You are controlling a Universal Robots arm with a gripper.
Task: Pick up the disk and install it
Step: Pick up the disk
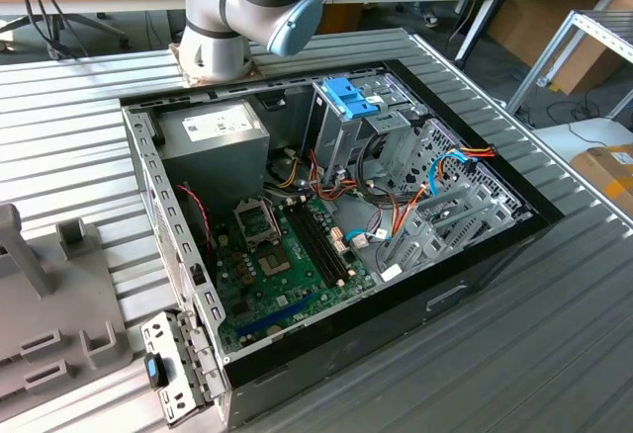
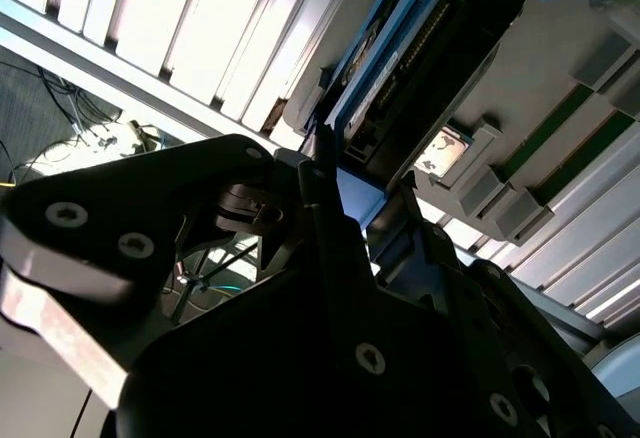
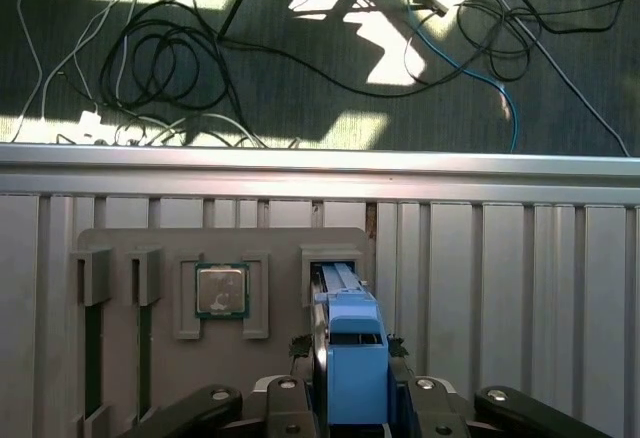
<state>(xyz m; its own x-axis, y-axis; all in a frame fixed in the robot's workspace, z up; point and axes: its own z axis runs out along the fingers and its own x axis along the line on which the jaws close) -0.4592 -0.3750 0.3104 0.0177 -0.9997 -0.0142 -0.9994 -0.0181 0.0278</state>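
1. Gripper [image 3: 352,353] is pinching the disk [image 3: 342,280], black fingers [image 2: 318,218] snug on both sides of its blue rail.
2. Disk's standing on edge in a slot of the grey holder [image 3: 270,243], right beside a processor chip [image 3: 221,290].
3. Open computer case [image 1: 415,319] sits on the ribbed table [image 1: 554,354] by the arm's base [image 1: 213,47].

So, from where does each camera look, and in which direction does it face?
Exterior view: off the arm, high, looking down into the open computer case on the ribbed table; the arm shows at its base joints.
First wrist view: on the wrist, looking past the gripper at the disk standing in the grey fixture, floor beyond.
Second wrist view: on the wrist, close along the gripper's dark body toward the disk.
Both wrist views share gripper and disk.
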